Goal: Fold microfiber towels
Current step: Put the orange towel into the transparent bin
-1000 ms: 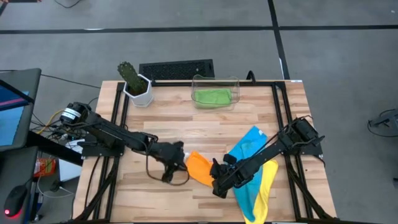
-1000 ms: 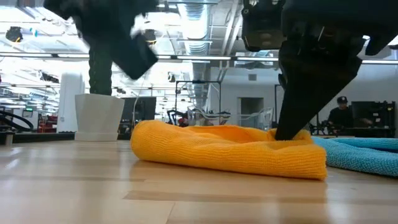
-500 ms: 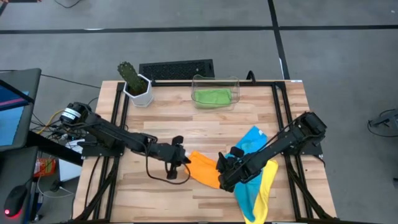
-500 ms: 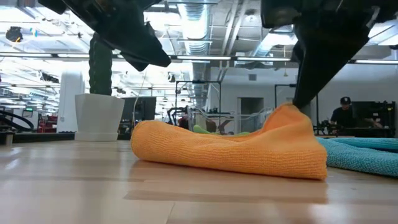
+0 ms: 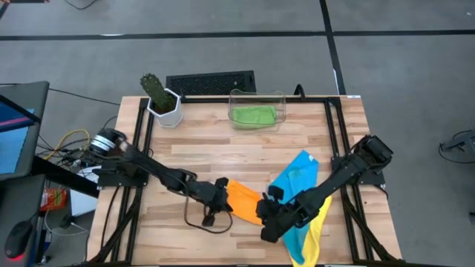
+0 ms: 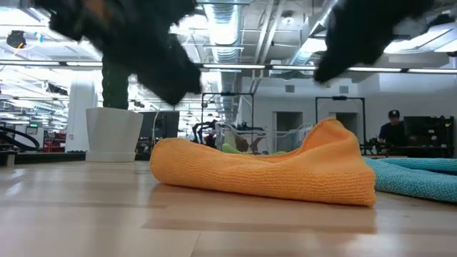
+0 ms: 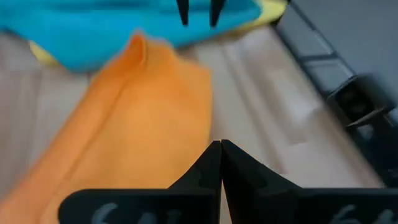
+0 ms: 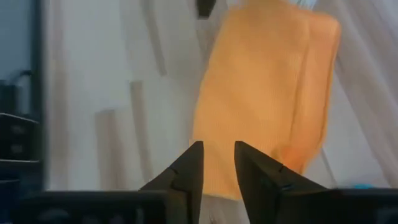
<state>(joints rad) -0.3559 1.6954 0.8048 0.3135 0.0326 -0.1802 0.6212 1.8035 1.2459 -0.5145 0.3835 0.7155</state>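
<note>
High view: left gripper (image 5: 220, 202), jaws together, and right gripper (image 5: 269, 216), jaws slightly apart and empty, flank the orange towel (image 5: 242, 200), presumably positioned for folding.

right gripper (image 5: 269, 225) released orange towel (image 5: 243, 201), lifted away

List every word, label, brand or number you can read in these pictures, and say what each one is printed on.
None can be read. The orange towel, blue towel, yellow towel and green towel are plain. The pale marks on the left gripper's body are too blurred to read.
</note>
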